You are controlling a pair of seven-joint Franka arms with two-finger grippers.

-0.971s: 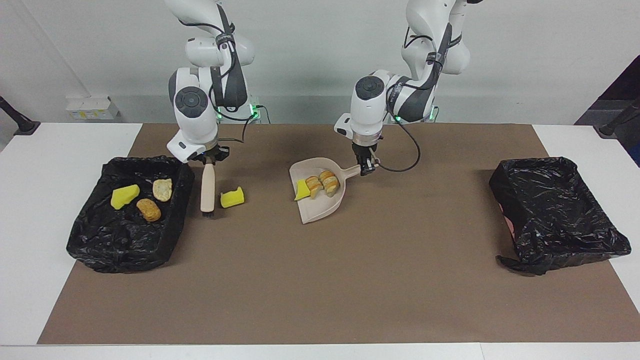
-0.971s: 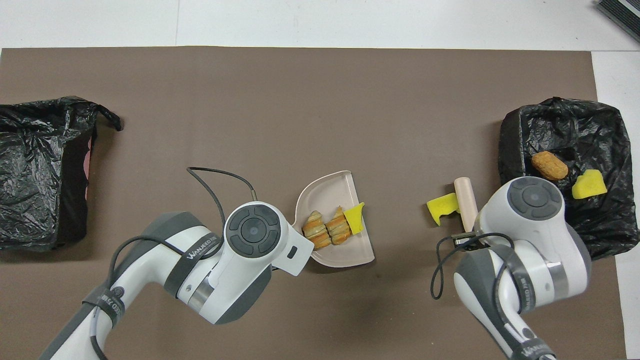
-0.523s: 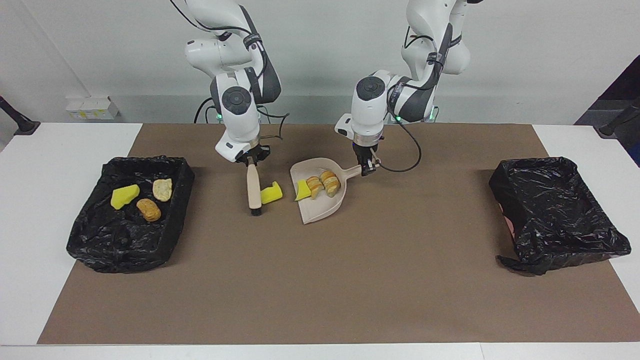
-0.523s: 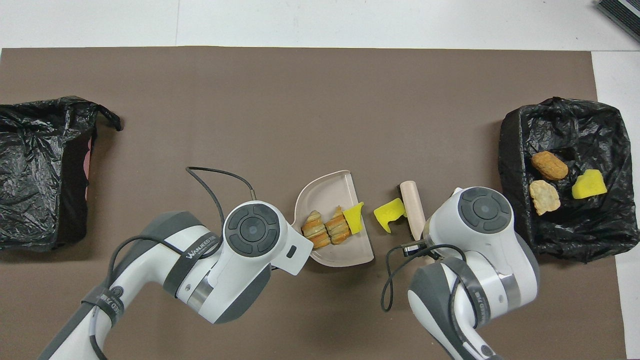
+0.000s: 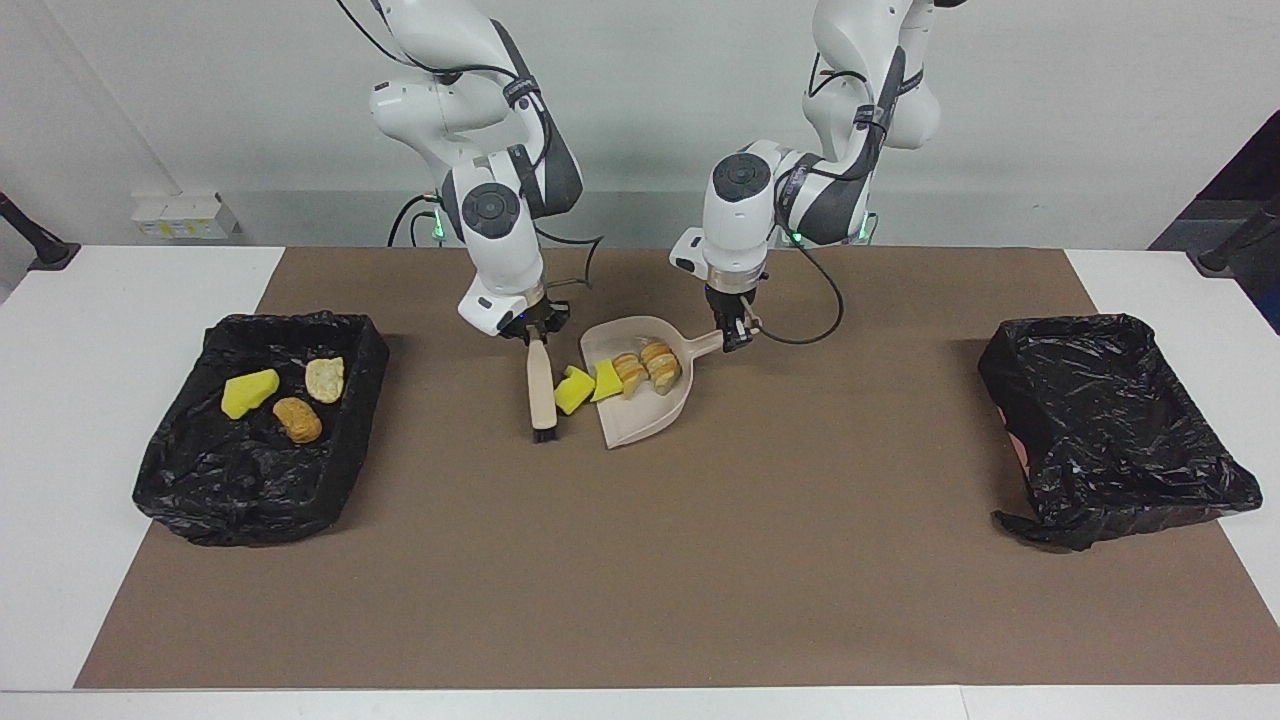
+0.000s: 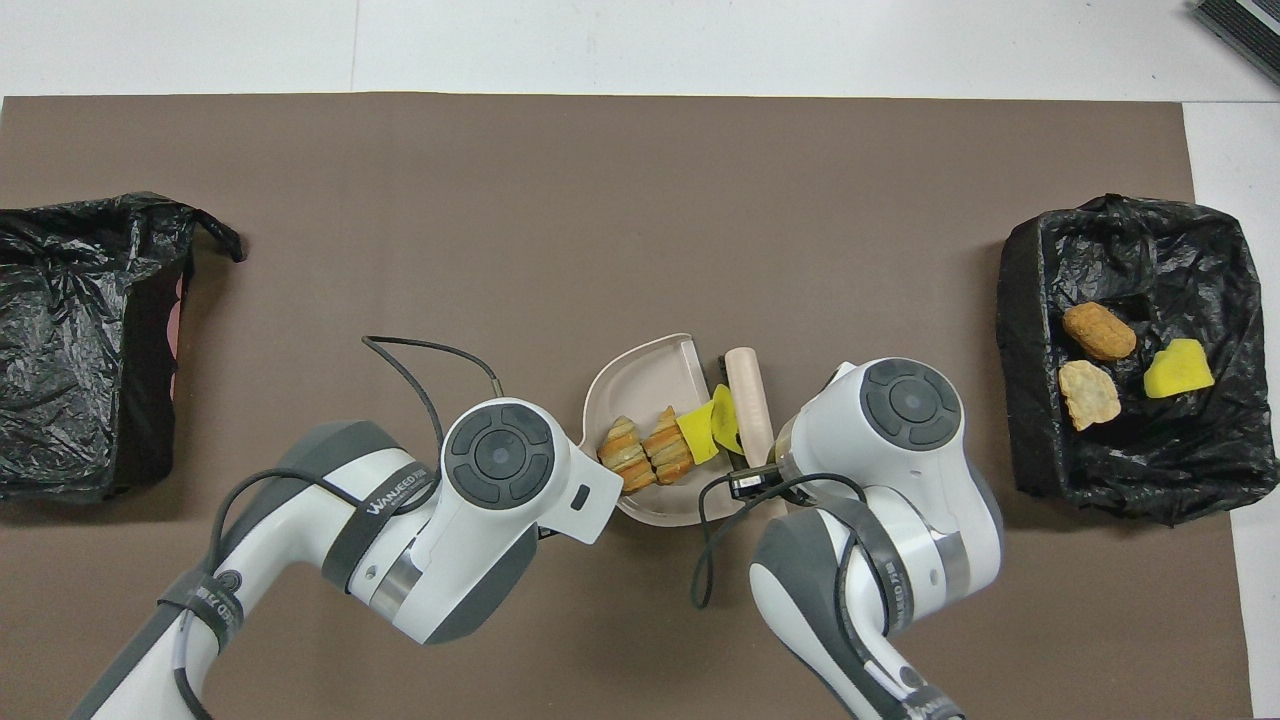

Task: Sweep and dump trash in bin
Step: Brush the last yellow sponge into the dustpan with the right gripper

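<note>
My right gripper is shut on the handle of a beige brush, whose bristles rest on the brown mat. The brush presses a yellow chunk against the mouth of the beige dustpan. My left gripper is shut on the dustpan's handle. In the pan lie another yellow chunk and two croissant pieces. In the overhead view the brush sits beside the pan, with the yellow chunk between them.
A black-lined bin at the right arm's end holds a yellow chunk and two bread pieces. A second black-lined bin stands at the left arm's end. A cable loops by the left wrist.
My right gripper has dragged the brush along the mat from beside the bin to the dustpan, pushing the yellow chunk up to the pan's mouth. The left arm and pan have held still.
</note>
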